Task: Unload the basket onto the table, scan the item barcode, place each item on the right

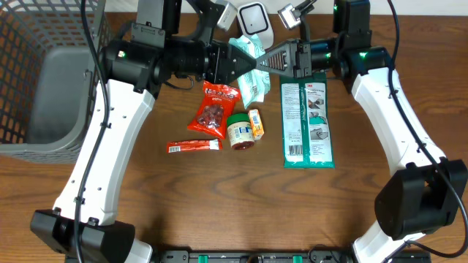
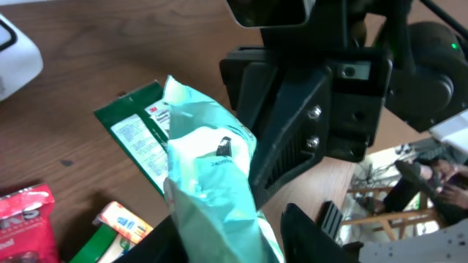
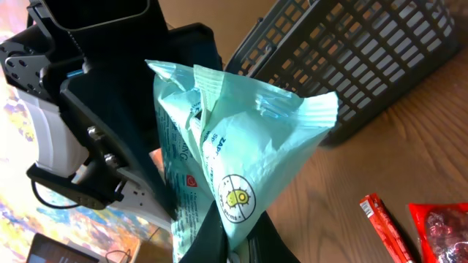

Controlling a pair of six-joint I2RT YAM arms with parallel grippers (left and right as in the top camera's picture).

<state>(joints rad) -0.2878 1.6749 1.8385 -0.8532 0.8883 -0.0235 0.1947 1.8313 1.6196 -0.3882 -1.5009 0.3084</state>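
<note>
Brown wood grain covered the surface (image 1: 219,212), with the scanner (image 1: 252,18) at 12 o'clock and a grey basket (image 1: 44,88) at 9 o'clock. The mint-green packet (image 1: 254,89) appeared to be held up off the wood near the 12 o'clock edge, just beside the scanner and between the two claws. The right claw (image 1: 262,63) was pressed together on the packet's lower edge, as its wrist view showed. The left claw (image 1: 243,67) had a finger on either side of the packet; whether it pinched, I could not tell.

Pickup looked done, so the job seemed roughly midway. No barcode showed clearly on any face, and the packet probably needed turning toward the scanner's window.

Toward the centre lay a red snack bag (image 1: 214,109), a small jar (image 1: 239,133), a little orange box (image 1: 255,123) and a red stick pack (image 1: 194,146). A green package (image 1: 307,124) lay at their 3 o'clock. None seemed in the way; the two arms crowding each other did.
</note>
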